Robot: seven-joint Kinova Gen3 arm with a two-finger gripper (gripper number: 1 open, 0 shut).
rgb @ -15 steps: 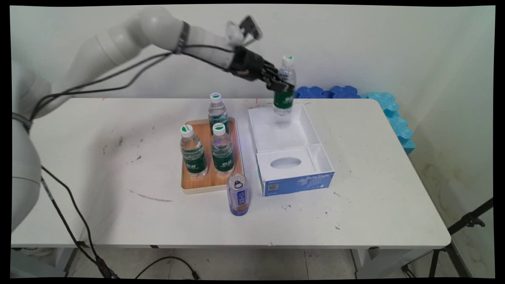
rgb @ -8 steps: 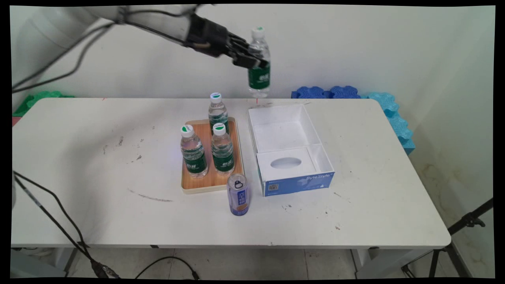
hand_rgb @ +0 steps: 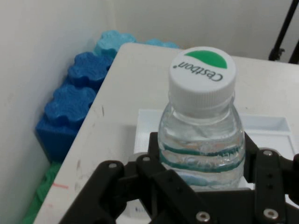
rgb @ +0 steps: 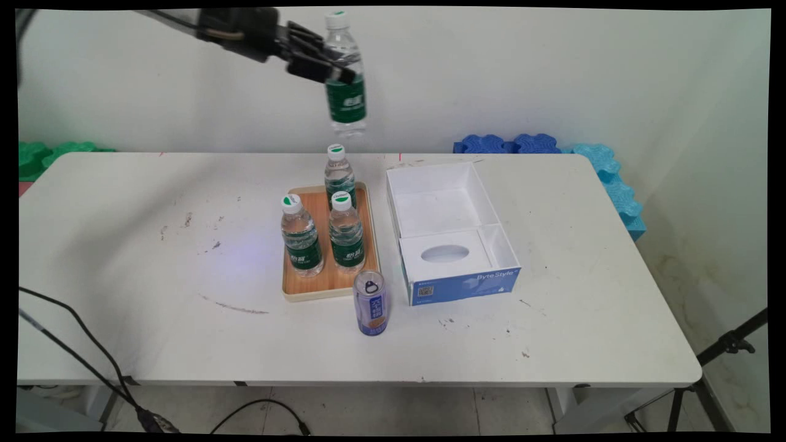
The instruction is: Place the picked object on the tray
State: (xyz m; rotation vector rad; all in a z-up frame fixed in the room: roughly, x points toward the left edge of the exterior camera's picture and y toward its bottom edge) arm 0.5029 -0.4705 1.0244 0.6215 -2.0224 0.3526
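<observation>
**Bottle held high over the table's far edge**

My black two-finger gripper (rgb: pixel 334 67) clamps a clear green-labelled water bottle (rgb: pixel 345 86) in open air above the wooden tray (rgb: pixel 325 285); the white open cardboard box (rgb: pixel 451 230) sits at four o'clock.

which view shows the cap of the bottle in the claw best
The hand view: the held bottle's cap fills the frame's middle, its green half-disc and "Cestbon" lettering readable. The main view shows the cap only as a small white top at the picture's upper edge, above the claw.
</observation>
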